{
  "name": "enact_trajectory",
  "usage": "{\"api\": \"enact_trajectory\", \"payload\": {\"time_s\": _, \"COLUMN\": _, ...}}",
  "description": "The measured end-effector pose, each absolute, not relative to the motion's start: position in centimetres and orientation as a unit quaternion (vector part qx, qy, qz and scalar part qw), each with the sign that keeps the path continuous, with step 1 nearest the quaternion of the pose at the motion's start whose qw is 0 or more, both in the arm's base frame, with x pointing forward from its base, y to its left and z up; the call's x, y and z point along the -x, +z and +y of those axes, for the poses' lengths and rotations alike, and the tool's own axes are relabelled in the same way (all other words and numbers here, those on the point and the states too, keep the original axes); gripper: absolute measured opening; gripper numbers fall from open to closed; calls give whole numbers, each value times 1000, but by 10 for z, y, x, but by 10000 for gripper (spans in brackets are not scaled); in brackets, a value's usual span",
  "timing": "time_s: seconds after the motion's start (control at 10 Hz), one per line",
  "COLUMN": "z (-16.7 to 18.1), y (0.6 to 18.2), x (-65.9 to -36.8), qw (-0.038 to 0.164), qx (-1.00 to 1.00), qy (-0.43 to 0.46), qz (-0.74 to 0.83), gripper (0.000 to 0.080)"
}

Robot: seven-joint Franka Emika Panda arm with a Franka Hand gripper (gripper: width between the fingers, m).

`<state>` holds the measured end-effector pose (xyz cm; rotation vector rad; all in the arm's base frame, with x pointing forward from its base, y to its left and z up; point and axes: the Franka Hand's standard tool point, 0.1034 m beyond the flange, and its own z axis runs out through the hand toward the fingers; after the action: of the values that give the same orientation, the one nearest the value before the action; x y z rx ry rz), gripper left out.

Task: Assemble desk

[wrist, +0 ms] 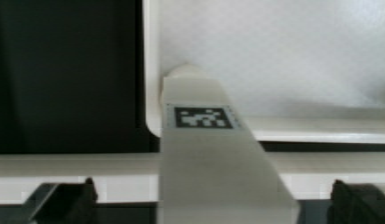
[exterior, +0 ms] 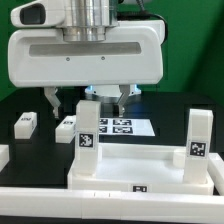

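The desk's white rimmed panel (exterior: pixel 140 160) lies near the front of the black table, with two white tagged legs standing upright in it. One leg (exterior: pixel 88 135) stands at the exterior view's left, the other (exterior: pixel 197 140) at its right. My gripper (exterior: pixel 87 100) hangs open over the left leg, one finger on either side of its top. In the wrist view that leg (wrist: pixel 207 140) runs up between the dark fingertips (wrist: pixel 64 200), with gaps on both sides. The gripper (wrist: pixel 210 200) holds nothing, and the panel (wrist: pixel 278 60) lies beyond it.
Two loose white legs (exterior: pixel 25 122) (exterior: pixel 67 125) lie on the black table at the exterior view's left. The marker board (exterior: pixel 120 126) lies flat behind the panel. A long white bar (exterior: pixel 100 208) runs along the front edge. The arm's bulky white body fills the upper part of that view.
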<state>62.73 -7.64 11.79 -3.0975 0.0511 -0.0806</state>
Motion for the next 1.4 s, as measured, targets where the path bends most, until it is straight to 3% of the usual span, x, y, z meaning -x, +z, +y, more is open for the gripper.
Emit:
{"api": "enact_trajectory", "payload": {"time_s": 0.1, "z": -78, "y": 117, "x": -626, "qw": 21, "qx": 999, "qy": -25, "qz": 18, "gripper": 649}}
{"api": "enact_trajectory", "payload": {"time_s": 0.2, "z": -77, "y": 117, "x": -627, "qw": 21, "qx": 999, "qy": -27, "qz": 17, "gripper": 524}}
{"api": "enact_trajectory", "payload": {"time_s": 0.3, "z": -78, "y": 117, "x": -627, "qw": 20, "qx": 999, "qy": -28, "qz": 14, "gripper": 348}}
{"api": "enact_trajectory", "payload": {"time_s": 0.4, "z": -78, "y": 117, "x": -627, "qw": 20, "qx": 999, "qy": -28, "qz": 14, "gripper": 348}}
{"api": "enact_trajectory", "payload": {"time_s": 0.5, "z": -77, "y": 117, "x": -627, "qw": 20, "qx": 999, "qy": -28, "qz": 14, "gripper": 289}}
{"api": "enact_trajectory", "payload": {"time_s": 0.9, "z": -77, "y": 117, "x": -627, "qw": 22, "qx": 999, "qy": -28, "qz": 41, "gripper": 289}}
{"api": "enact_trajectory", "payload": {"time_s": 1.4, "z": -73, "y": 116, "x": -627, "qw": 37, "qx": 957, "qy": -35, "qz": 284, "gripper": 290}}
